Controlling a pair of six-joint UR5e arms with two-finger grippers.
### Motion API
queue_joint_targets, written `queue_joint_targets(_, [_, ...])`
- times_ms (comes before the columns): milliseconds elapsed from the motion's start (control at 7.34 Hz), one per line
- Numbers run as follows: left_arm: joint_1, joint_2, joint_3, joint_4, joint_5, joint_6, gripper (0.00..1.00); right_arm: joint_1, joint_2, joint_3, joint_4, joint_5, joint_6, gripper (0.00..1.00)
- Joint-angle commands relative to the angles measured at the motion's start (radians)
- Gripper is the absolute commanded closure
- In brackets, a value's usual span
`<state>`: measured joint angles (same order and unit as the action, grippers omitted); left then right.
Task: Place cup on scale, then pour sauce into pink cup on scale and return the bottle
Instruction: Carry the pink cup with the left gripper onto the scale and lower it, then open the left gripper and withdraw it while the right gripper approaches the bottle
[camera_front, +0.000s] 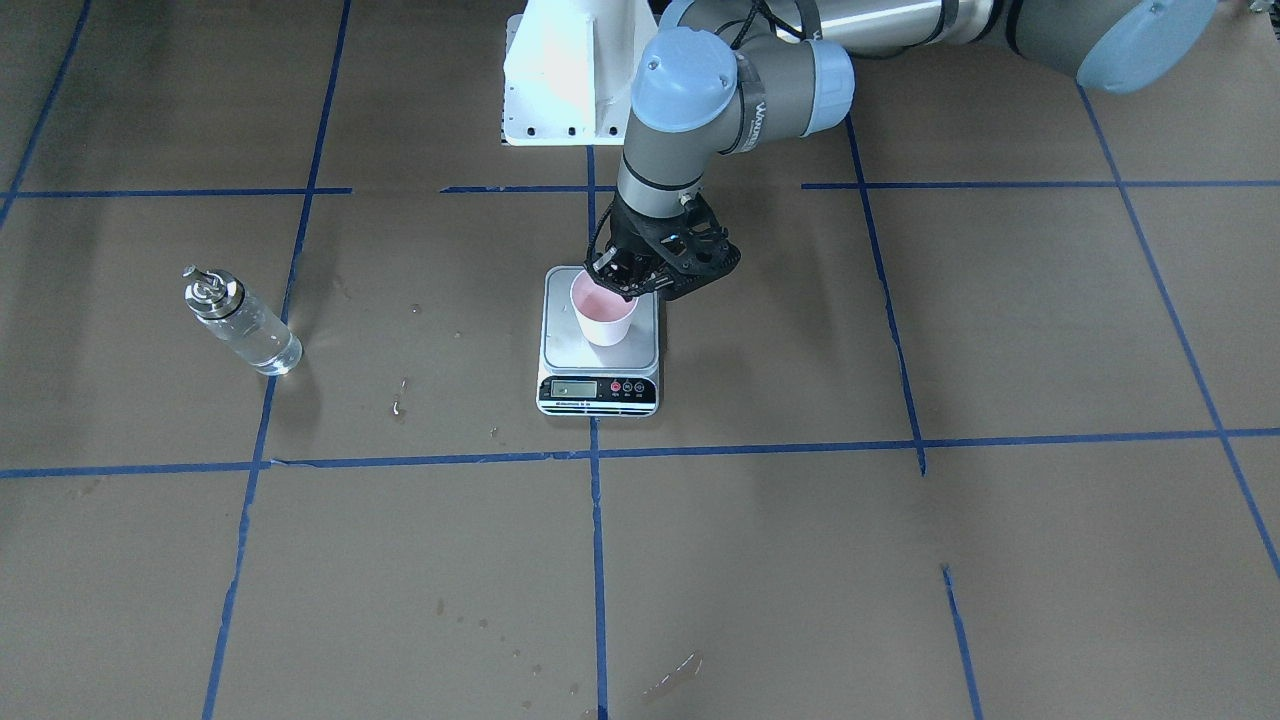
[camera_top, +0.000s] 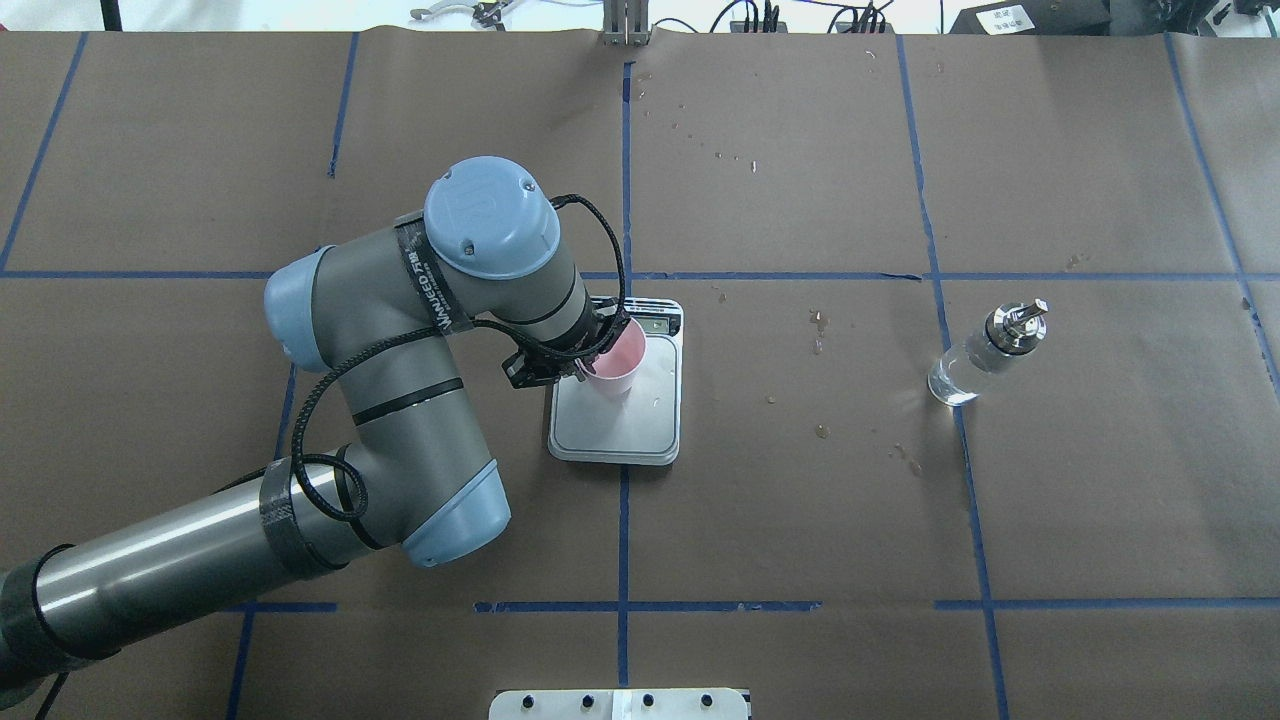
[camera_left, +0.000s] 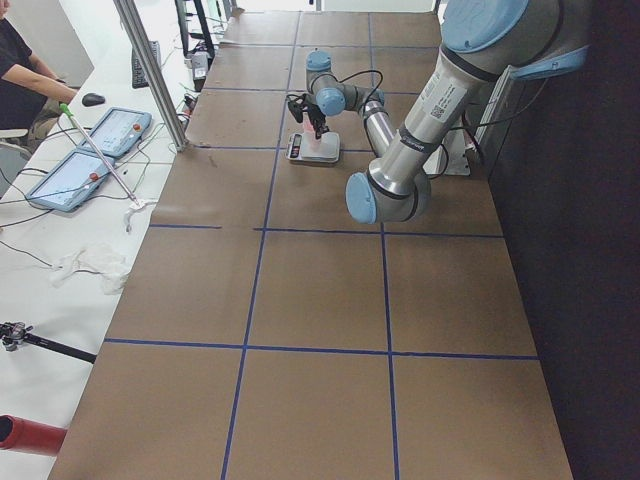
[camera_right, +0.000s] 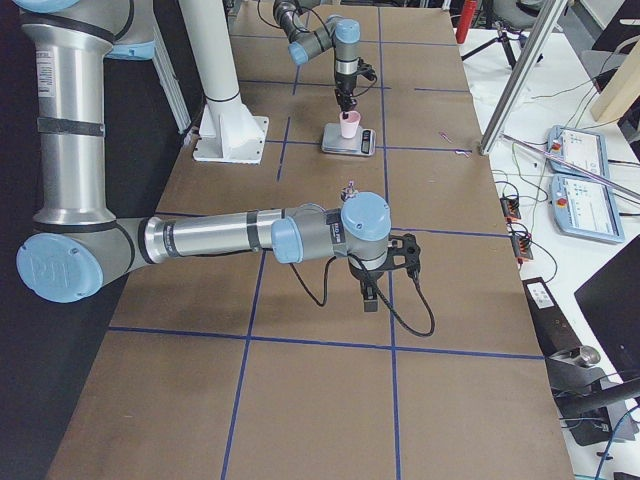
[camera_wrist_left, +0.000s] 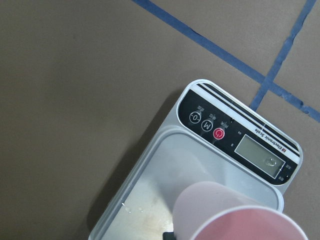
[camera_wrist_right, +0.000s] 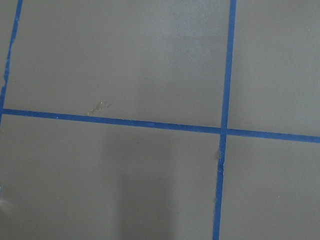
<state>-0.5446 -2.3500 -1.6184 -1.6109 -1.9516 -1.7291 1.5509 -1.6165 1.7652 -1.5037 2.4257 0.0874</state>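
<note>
The left gripper (camera_front: 625, 285) is clamped on the thin rim of the tapered pink paper cup (camera_front: 603, 315), which stands upright over the smooth silver-grey platform of the rectangular scale (camera_front: 560, 345); contact underneath cannot be confirmed. The cylindrical glass bottle (camera_front: 245, 325), metal-capped and holding clear sauce (camera_front: 265, 348), stands well apart on brown paper. Whether the right gripper (camera_right: 371, 295) is apart or together cannot be told.

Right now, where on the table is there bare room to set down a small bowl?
Bare paper lies between the bottle and the scale, with a few droplets, and in the squares in front of the scale's display. Crowded: the scale itself, where the left fingers hold the cup by its rim.
</note>
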Motion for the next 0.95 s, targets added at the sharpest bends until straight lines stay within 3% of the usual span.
queue_joint_targets(0, [0.0,0.008,-0.015,0.002,-0.001,0.042,0.0,0.0,0.001,0.019,-0.01,0.001,0.002,0.0])
queue_joint_targets(272, [-0.009,0.047,-0.149,0.069,-0.009,0.116,0.0,-0.003,0.029,0.089,-0.088,0.001,0.053,0.0])
queue_joint_targets(545, [-0.093,0.057,-0.276,0.211,-0.055,0.233,0.0,-0.053,0.035,0.275,-0.249,-0.003,0.134,0.0])
queue_joint_targets(817, [-0.159,0.124,-0.343,0.22,-0.069,0.319,0.0,-0.174,0.027,0.475,-0.254,-0.01,0.399,0.0])
